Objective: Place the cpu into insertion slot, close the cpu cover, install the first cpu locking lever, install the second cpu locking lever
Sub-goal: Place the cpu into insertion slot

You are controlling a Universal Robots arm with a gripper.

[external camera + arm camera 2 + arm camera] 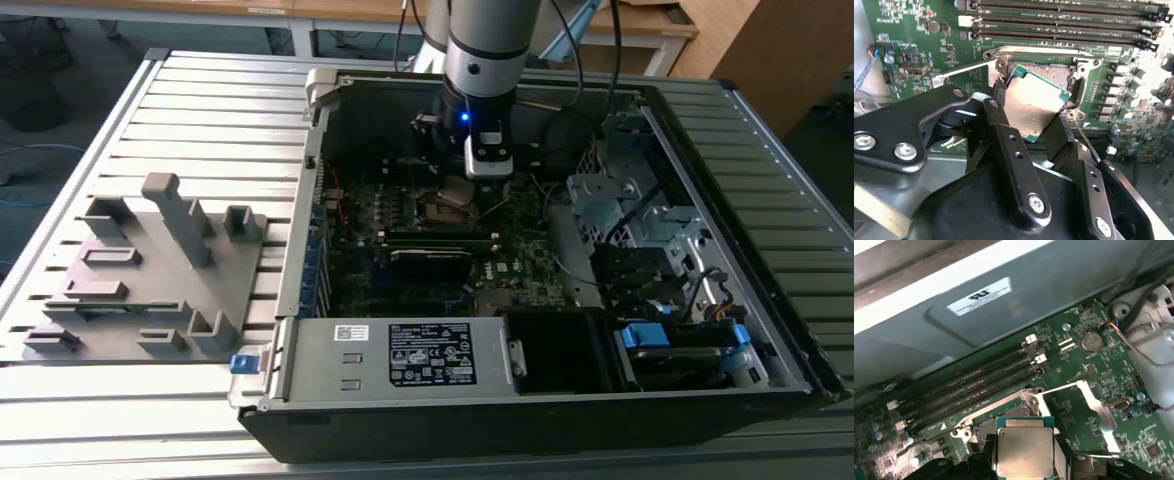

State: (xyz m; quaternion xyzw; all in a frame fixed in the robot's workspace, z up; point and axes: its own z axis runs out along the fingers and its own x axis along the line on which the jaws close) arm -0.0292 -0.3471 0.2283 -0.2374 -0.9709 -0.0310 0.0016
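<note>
In the exterior view I see the arm (483, 50) reaching down into the open computer case (534, 430). The gripper (483, 178) hangs directly above the insertion slot (447, 207) on the motherboard (441, 265). A grey fixture tray (147, 270) lies on the slatted table (80, 130), well apart from the slot and outside the case, on the exterior view's left.

In the second wrist view the two black fingers (1004, 127) pinch the cpu (1036, 105) by opposite edges, with its silver top facing the camera. The chip sits tilted, its far corner over the insertion slot (1054, 75), whose dark bed shows just beyond it. I cannot tell whether that corner touches the slot. The cpu cover (966, 70) is swung open, just beside the slot. The long memory slots (1064, 25) run near the slot on another side.

In the first wrist view the cpu (1024, 450) is clamped between the fingers, in front of the insertion slot (986, 430). The open cpu cover (1097, 407) lies over the board beside the slot, with green board showing through its cut-out middle. The memory slots (969, 385) run just past the slot.
</note>
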